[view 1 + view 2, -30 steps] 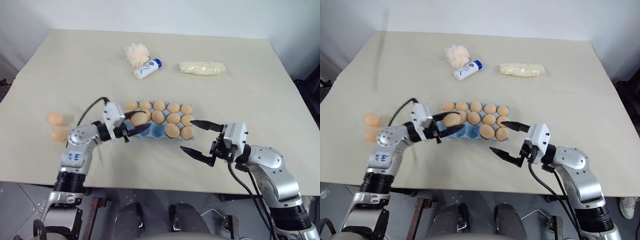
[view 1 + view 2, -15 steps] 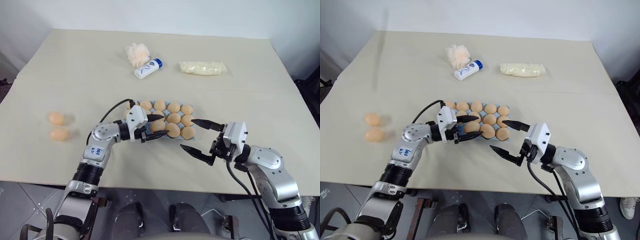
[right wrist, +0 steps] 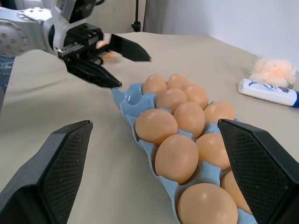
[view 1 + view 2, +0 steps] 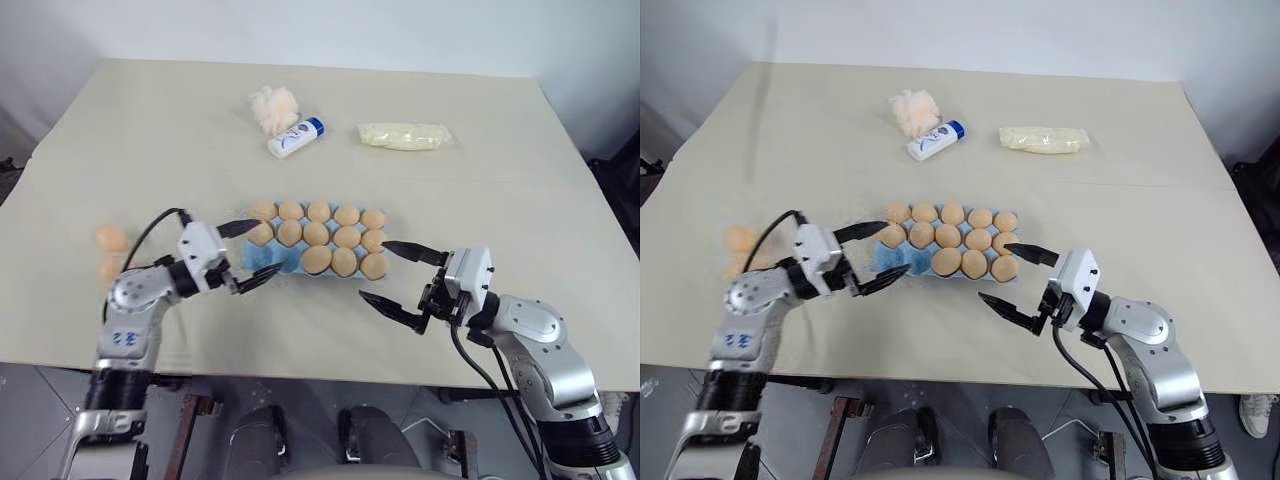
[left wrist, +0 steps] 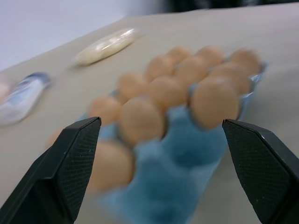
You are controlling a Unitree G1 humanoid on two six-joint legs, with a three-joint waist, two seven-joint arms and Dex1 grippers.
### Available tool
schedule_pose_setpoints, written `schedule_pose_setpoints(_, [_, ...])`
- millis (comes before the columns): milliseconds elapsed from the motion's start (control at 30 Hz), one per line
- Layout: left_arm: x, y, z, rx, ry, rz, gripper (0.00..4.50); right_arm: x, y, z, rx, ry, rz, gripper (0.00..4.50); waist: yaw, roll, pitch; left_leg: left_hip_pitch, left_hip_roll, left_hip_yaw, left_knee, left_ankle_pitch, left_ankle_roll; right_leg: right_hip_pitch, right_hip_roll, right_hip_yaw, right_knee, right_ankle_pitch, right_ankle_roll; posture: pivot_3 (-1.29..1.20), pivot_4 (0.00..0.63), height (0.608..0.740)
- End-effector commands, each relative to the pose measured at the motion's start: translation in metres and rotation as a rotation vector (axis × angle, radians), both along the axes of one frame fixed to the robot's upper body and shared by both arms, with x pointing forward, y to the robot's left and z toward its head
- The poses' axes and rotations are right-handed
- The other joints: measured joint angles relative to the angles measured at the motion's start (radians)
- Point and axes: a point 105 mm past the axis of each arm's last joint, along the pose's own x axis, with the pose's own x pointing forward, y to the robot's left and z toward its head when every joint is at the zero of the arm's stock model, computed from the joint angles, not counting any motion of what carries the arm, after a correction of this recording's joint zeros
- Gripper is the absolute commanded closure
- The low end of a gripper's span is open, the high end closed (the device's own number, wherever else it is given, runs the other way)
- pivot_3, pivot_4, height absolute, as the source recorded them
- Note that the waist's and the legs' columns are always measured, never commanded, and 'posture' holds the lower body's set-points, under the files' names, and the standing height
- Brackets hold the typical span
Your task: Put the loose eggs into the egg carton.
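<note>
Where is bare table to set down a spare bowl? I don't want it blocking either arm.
Free: the wide beige table strip left of the fluffy white-peach puff, and the patch right of the light blue moulded egg carton, below the pale yellow plastic-wrapped packet. Crowded: around the carton, flanked by the open left pincer and open right pincer; two loose pale orange-tan eggs sit at the left edge.

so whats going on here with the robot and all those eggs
A two-armed robot is filling a light blue egg carton with eggs. Thirteen cups are filled and the two near-left ones are empty. Two loose eggs lie on the table to the robot's left. The left end effector is open and empty beside the carton's left end. The right end effector hangs open and empty at the carton's right end.
</note>
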Motion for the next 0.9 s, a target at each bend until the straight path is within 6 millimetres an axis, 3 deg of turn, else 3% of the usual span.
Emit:
schedule_pose_setpoints(33, [-0.017,0.034,-0.002,-0.008,0.018,0.123,0.03,0.000,0.002,0.010,0.018,-0.041,0.034,0.00,-0.009,0.000,0.000,0.000,0.000,0.000,0.000,0.000,0.000,0.000,0.000,0.000,0.000,0.000,0.000,0.00,0.150,0.740])
schedule_pose_setpoints(200, [-0.038,0.074,0.002,-0.053,-0.032,0.314,0.03,0.003,0.003,0.010,0.001,-0.038,0.076,0.00,-0.008,0.000,0.000,0.000,0.000,-0.001,-0.003,-0.001,0.000,0.001,-0.001,-0.002,-0.003,0.000,-0.001,0.00,0.150,0.740])
schedule_pose_setpoints(300, [-0.062,0.121,-0.023,0.000,0.003,0.604,0.03,0.005,0.006,0.010,0.000,-0.039,0.099,0.00,-0.014,0.000,0.000,0.001,-0.001,-0.001,-0.006,-0.001,0.000,0.002,-0.002,-0.002,-0.006,0.001,-0.002,0.00,0.150,0.740])
schedule_pose_setpoints(333, [-0.068,0.129,-0.028,-0.012,0.016,0.666,0.03,0.005,0.007,0.010,0.002,-0.037,0.103,0.00,-0.020,0.000,0.000,0.002,-0.002,-0.001,-0.008,-0.001,0.000,0.002,-0.002,-0.002,-0.008,0.001,-0.002,0.00,0.150,0.740])
schedule_pose_setpoints(500, [-0.089,0.118,-0.040,-0.067,0.014,0.697,0.03,0.004,0.008,0.008,0.000,-0.027,0.125,0.00,-0.017,-0.001,-0.001,0.002,-0.002,-0.001,-0.013,0.000,0.000,0.000,-0.002,-0.002,-0.010,0.001,-0.002,0.00,0.150,0.740])
schedule_pose_setpoints(600, [-0.097,0.121,-0.043,-0.126,0.009,0.773,0.03,0.004,0.008,0.008,-0.004,-0.028,0.131,0.00,-0.018,-0.001,-0.001,0.001,-0.002,-0.001,-0.013,-0.001,0.000,0.001,-0.002,-0.002,-0.011,0.001,-0.002,0.00,0.150,0.740])
schedule_pose_setpoints(767, [-0.096,0.123,-0.042,-0.161,0.005,0.810,0.03,0.006,0.008,0.009,-0.009,-0.030,0.142,0.00,-0.022,-0.002,-0.001,0.002,-0.003,-0.001,-0.013,-0.001,0.000,0.001,-0.002,-0.002,-0.011,0.002,-0.003,0.00,0.150,0.740])
schedule_pose_setpoints(900, [-0.085,0.139,-0.023,-0.257,-0.074,0.905,0.03,0.006,0.008,0.008,-0.012,-0.030,0.143,0.00,-0.022,-0.002,-0.001,0.002,-0.002,-0.001,-0.014,-0.001,-0.001,0.001,-0.002,-0.002,-0.010,0.002,-0.004,0.00,0.150,0.740])
